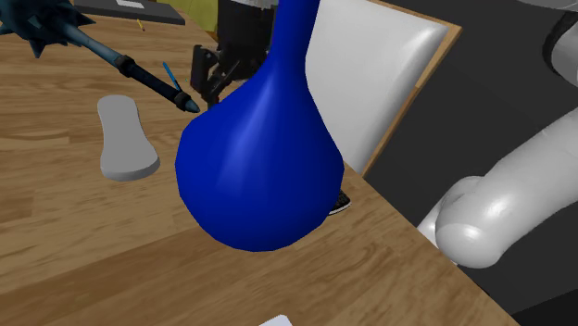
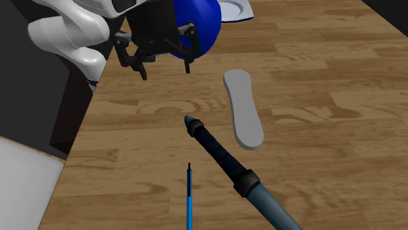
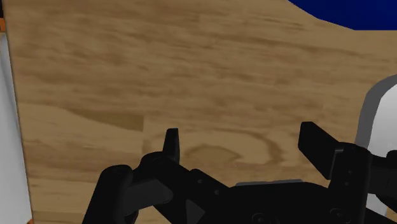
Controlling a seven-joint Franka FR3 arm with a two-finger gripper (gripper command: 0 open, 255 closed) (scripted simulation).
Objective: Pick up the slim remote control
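Note:
The slim remote (image 1: 125,139) is a plain grey, flat, elongated slab lying on the wooden table (image 1: 93,250). In the second exterior view the remote (image 2: 243,108) lies right of my gripper (image 2: 165,70), which hovers open above the bare wood with nothing between its fingers. The shoulder view has the gripper (image 1: 208,79) beyond the blue vase (image 1: 259,157), apart from the remote. From the wrist, the fingers (image 3: 172,145) stand wide apart over wood grain, and a grey-rimmed pale rounded end, likely the remote (image 3: 382,114), lies just outside the far finger.
The big blue vase (image 2: 196,26) stands close behind the gripper. A dark mace handle (image 2: 229,163) with a spiked head (image 1: 46,28) and a blue pen (image 2: 189,199) lie near the remote. A white chair (image 1: 389,83) sits beside the table edge.

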